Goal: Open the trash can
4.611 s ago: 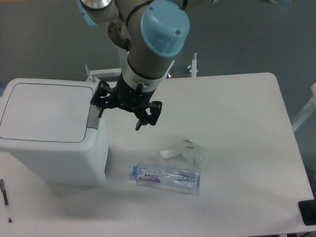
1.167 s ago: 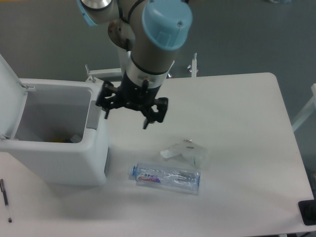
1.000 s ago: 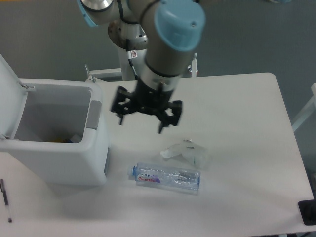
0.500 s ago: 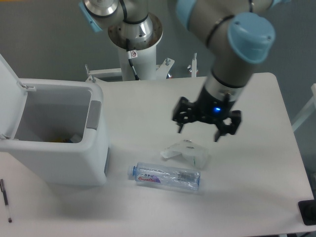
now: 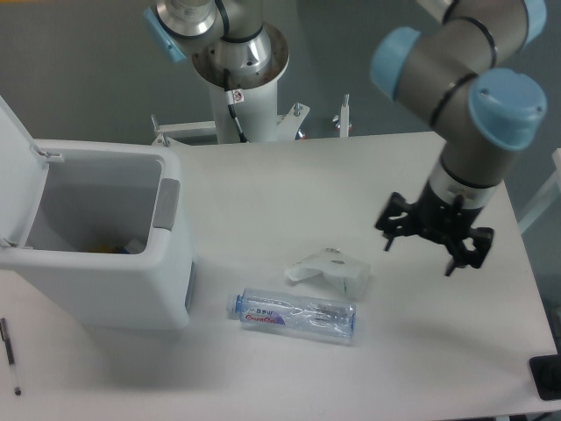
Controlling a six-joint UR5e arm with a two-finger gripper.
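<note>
camera view: boxy white trash can (image 5: 114, 281) stands lid-up and open, gripper (image 5: 419, 255) spread, holding nothing.

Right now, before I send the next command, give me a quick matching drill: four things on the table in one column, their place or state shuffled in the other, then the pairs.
Things:
1. trash can
2. water bottle
3. gripper
4. pen

Place or state:
A. lying on its side in front of the crumpled wrapper
B. at the table's front left corner
C. lid swung up, inside exposed
D. above the table's right side, jaws spread, holding nothing

Pairs: 1-C, 2-A, 3-D, 4-B
</note>
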